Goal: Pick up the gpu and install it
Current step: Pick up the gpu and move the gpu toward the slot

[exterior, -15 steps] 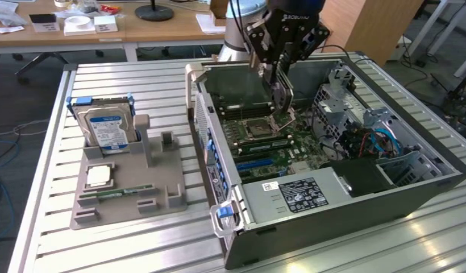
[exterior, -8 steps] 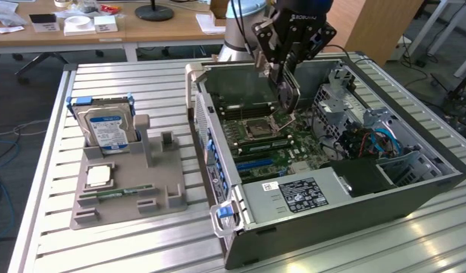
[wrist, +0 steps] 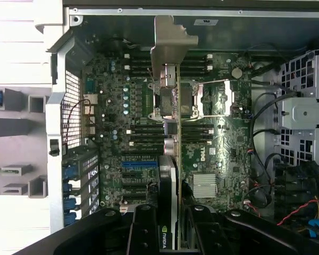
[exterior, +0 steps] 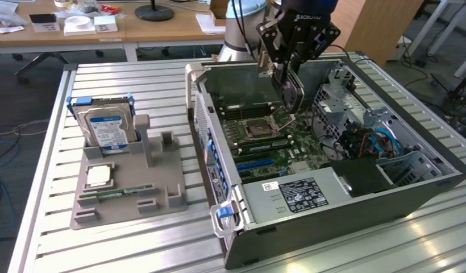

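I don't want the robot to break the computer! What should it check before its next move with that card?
1. Fingers closed on the gpu: ok.
2. Gpu over the motherboard, inside the open case: ok.
3. Gpu pushed into a slot: not ok, it hangs above the board.
4. Gpu lined up with its slot: not ok.
5. Blue cables clear of the gpu: ok, off to the exterior view's right.
6. Hard drive out of the way: ok, standing in the grey holder outside the case.
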